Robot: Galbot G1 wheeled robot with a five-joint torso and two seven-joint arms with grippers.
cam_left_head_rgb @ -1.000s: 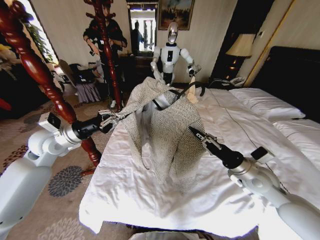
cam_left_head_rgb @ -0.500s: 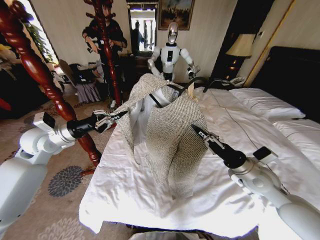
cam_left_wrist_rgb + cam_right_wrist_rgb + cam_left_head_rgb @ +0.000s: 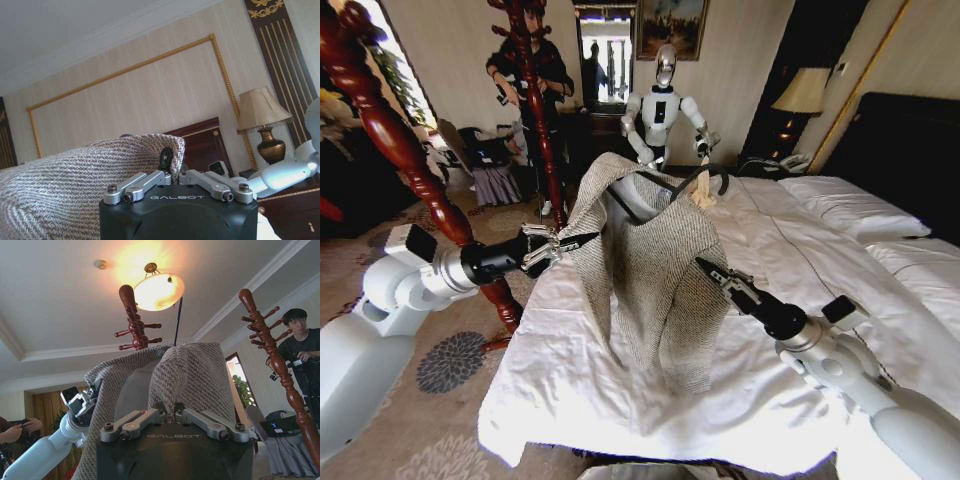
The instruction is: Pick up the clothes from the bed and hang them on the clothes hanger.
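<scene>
1. Metal-linked fingers of the left gripper (image 3: 558, 243) are pinching the cardigan's outer edge on the robot's left; in the left wrist view the jaws are meeting on a fold of the knit.
2. Matching fingers of the right gripper (image 3: 713, 272) are nipping the opposite side of the cardigan (image 3: 655, 265), closed on the fabric.
3. Grey-beige ribbed knit is hanging between the two grippers above the bed (image 3: 790, 300), its hem trailing onto the white quilted duvet.
4. Soft and limp, it is probably sagging wherever unsupported, so holds near the shoulders look best.
5. Thin black wire of the clothes hanger (image 3: 692, 181) is showing at the neckline, hook curving upward.
6. Turned wooden coat stand (image 3: 390, 145) is standing beside the bed.
</scene>
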